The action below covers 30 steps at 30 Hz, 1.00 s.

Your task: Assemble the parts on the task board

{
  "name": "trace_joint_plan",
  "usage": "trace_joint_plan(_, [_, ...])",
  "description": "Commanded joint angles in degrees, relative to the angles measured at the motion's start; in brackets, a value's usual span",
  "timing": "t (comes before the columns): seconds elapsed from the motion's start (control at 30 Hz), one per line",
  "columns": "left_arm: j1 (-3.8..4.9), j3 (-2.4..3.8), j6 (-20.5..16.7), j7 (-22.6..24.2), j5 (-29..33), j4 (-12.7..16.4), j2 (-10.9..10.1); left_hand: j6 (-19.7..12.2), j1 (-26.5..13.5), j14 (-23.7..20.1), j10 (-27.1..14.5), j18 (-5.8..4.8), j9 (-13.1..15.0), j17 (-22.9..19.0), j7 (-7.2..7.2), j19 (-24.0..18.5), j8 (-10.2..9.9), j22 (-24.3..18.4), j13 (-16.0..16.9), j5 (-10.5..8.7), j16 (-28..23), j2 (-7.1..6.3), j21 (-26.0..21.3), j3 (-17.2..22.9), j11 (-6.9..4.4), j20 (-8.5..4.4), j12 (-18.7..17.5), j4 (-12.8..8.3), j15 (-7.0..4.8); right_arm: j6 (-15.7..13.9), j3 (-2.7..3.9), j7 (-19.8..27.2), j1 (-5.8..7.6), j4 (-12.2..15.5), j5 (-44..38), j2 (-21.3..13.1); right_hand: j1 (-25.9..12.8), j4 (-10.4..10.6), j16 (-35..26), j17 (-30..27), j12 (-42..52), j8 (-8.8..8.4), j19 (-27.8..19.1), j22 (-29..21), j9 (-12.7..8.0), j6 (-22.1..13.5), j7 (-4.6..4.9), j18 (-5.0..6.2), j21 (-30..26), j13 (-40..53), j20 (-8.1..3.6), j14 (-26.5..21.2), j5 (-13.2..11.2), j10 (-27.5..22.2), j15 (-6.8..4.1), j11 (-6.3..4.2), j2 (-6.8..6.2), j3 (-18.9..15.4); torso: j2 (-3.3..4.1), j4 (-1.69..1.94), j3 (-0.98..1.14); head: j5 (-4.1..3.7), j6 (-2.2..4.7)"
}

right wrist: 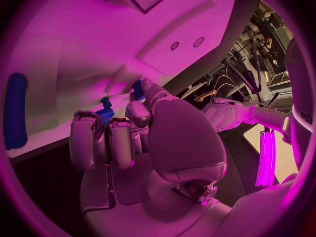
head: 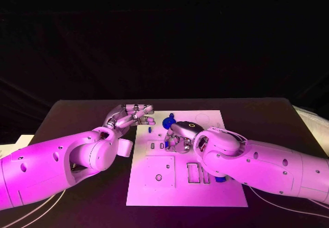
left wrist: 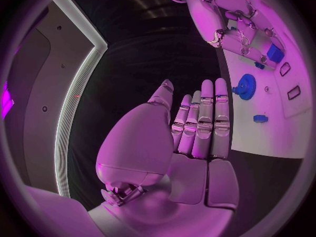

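The parts, a blue gear [left wrist: 246, 86] among them, lie on the white task board [head: 226, 194] mid-tabletop; they look light, stiff and slippery, best pinched by their edges. The right hand [head: 181, 137] curls over the board, its hold unclear. The left hand [left wrist: 197, 126] waits flat and empty beside the board.

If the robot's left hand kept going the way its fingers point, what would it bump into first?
Probably the blue gear or the right hand. The left hand lies flat beside the task board, fingers pointing across its far end. The blue gear sits just ahead, though depth is unclear.
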Motion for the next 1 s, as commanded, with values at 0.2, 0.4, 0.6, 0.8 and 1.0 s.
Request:
trace_joint_plan(0.2, [0.02, 0.04, 0.8, 0.7, -0.2, 0.2, 0.1, 0.2, 0.3, 0.2, 0.1, 0.57, 0.0, 0.1, 0.06, 0.1, -0.3, 0.1, 0.0, -0.11, -0.3, 0.49, 0.3, -0.1, 0.0, 0.01, -0.3, -0.3, 0.26, 2.1, -0.24, -1.2, -0.24, -0.2, -1.4, 0.1, 0.0, -0.2, -0.3, 5.6, -1.0, -0.74, -0.5, -0.3, -0.5, -1.3, 0.55, -0.01, -0.3, -0.5, 0.26, 4.1, 0.5, -0.9, 0.6, 0.38, -1.31, -0.5, -0.01, 0.0, -0.03, 0.01, 0.0])
trace_joint_plan(0.4, [0.02, 0.04, 0.9, 0.7, -0.2, 0.2, 0.1, 0.2, 0.4, 0.2, 0.1, 0.57, 0.0, 0.1, 0.06, 0.1, -0.3, 0.1, 0.0, -0.1, -0.4, 0.56, 0.3, -0.1, -0.01, 0.01, -0.3, -0.4, 0.25, 1.9, -0.26, -1.1, -0.25, -0.4, -1.5, 0.2, -0.4, -0.2, -0.3, 5.6, -1.2, -1.03, -0.6, -0.4, -0.6, -1.7, 0.79, 0.01, -0.4, -0.6, 0.44, 4.1, 0.8, -1.1, 0.79, 0.6, -1.96, -0.8, 0.0, -0.03, -0.01, 0.09, -0.23])
trace_joint_plan(0.6, [0.02, 0.04, 0.9, 0.6, -0.2, 0.1, 0.0, 0.2, 0.4, 0.2, 0.1, 0.57, 0.0, 0.1, 0.06, 0.1, -0.3, 0.1, 0.0, -0.1, -0.4, 0.56, 0.3, -0.1, -0.01, 0.01, -0.3, -0.4, 0.25, 1.7, -0.29, -1.1, -0.26, -0.5, -1.5, 0.2, -1.6, 0.4, -0.4, 5.5, -1.4, -1.34, -0.7, -0.6, -0.7, -2.3, 1.02, 0.06, -0.5, -0.9, 0.7, 4.0, 1.6, -1.3, 1.03, 0.85, -3.08, -1.8, -0.01, 0.02, -0.03, 0.1, -0.27])
trace_joint_plan(0.8, [0.02, 0.04, 1.0, 0.5, -0.2, 0.1, 0.1, 0.2, 0.4, 0.2, 0.1, 0.57, 0.0, 0.1, 0.06, 0.1, -0.3, 0.1, 0.0, -0.1, -0.4, 0.56, 0.3, -0.1, -0.01, 0.01, -0.3, -0.4, 0.25, 0.3, -0.31, -1.1, -0.27, -0.4, -1.5, 0.2, -3.2, 1.4, -0.5, 5.5, -2.7, -1.78, -0.9, -0.9, -0.9, -3.6, 1.24, 0.15, -0.8, -1.9, 0.95, 4.0, 1.8, -2.0, 1.27, 1.11, -4.31, -3.8, 0.0, 0.02, -0.02, 0.07, -0.32])
trace_joint_plan(1.0, [0.02, 0.04, 1.0, 0.4, -0.2, 0.0, 0.1, 0.2, 0.4, 0.2, 0.1, 0.57, 0.0, 0.1, 0.06, 0.1, -0.3, 0.1, 0.0, -0.1, -0.4, 0.56, 0.3, -0.1, -0.01, 0.01, -0.3, -0.4, 0.25, -4.6, -0.31, -0.8, -0.37, 0.0, -1.4, 0.1, -4.7, 3.2, -0.7, 5.2, -5.8, -1.77, -1.4, -1.7, -1.0, -5.8, 1.58, 0.31, -1.2, -4.5, 1.25, 3.9, 1.7, -3.9, 1.59, 1.49, -5.08, -7.2, -0.01, 0.0, -0.05, 0.0, -0.33])
